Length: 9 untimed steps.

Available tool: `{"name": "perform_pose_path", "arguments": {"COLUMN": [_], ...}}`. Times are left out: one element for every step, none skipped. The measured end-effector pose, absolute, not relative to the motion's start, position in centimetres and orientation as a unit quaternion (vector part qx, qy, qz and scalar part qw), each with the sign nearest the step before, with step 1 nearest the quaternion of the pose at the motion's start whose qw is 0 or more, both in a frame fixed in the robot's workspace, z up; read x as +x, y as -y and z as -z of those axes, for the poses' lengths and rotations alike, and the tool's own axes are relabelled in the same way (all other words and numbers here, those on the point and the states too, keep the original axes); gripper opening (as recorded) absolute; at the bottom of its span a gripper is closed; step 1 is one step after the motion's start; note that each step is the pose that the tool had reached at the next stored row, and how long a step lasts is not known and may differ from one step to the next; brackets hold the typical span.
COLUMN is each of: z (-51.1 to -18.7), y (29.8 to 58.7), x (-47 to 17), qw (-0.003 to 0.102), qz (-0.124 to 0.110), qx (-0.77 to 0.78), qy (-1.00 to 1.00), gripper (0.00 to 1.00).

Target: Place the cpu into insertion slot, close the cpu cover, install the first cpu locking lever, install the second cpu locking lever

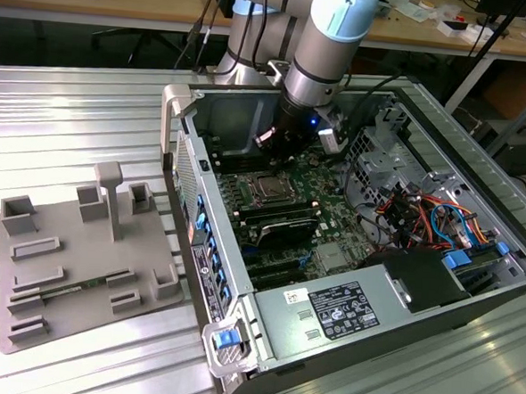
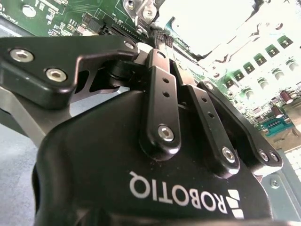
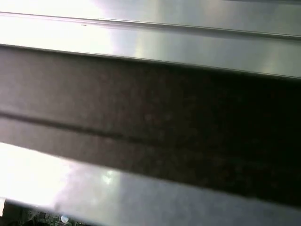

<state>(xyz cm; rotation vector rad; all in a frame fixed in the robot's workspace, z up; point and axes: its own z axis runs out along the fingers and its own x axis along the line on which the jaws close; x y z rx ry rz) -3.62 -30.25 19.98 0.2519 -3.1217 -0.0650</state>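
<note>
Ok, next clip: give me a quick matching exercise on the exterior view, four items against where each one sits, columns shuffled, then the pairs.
Things:
1. cpu
2. tool
3. grey fixture tray
4. power supply box

Places:
A. on the ribbed table, at the exterior view's left of the computer case
B. on the green board inside the case, in the middle
C. above the board, at the far end of the case
D. at the near end of the case

Pairs: 1-B, 2-C, 3-A, 4-D
</note>
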Motion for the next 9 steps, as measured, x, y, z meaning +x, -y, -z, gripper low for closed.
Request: {"name": "perform_pose_path", "arguments": {"z": [-20.0, -20.0, -20.0, -20.0, -20.1, -20.3, -20.7, -21.2, -21.5], "y": [30.1, 30.0, 29.9, 29.9, 29.9, 29.9, 29.9, 29.9, 29.9], "x": [-3.6, -3.6, -3.6, -3.6, -3.6, -3.6, -3.6, -3.6, -3.6], "qw": [0.004, 0.004, 0.004, 0.004, 0.004, 0.003, 0.003, 0.004, 0.004], "qz": [0.023, 0.024, 0.024, 0.025, 0.025, 0.026, 0.025, 0.025, 0.025], "qx": [0.080, 0.080, 0.080, 0.081, 0.081, 0.080, 0.080, 0.080, 0.080], "qy": [0.996, 0.996, 0.996, 0.996, 0.996, 0.996, 0.996, 0.996, 0.996], "gripper": [0.11, 0.11, 0.11, 0.11, 0.11, 0.11, 0.11, 0.11, 0.11]}}
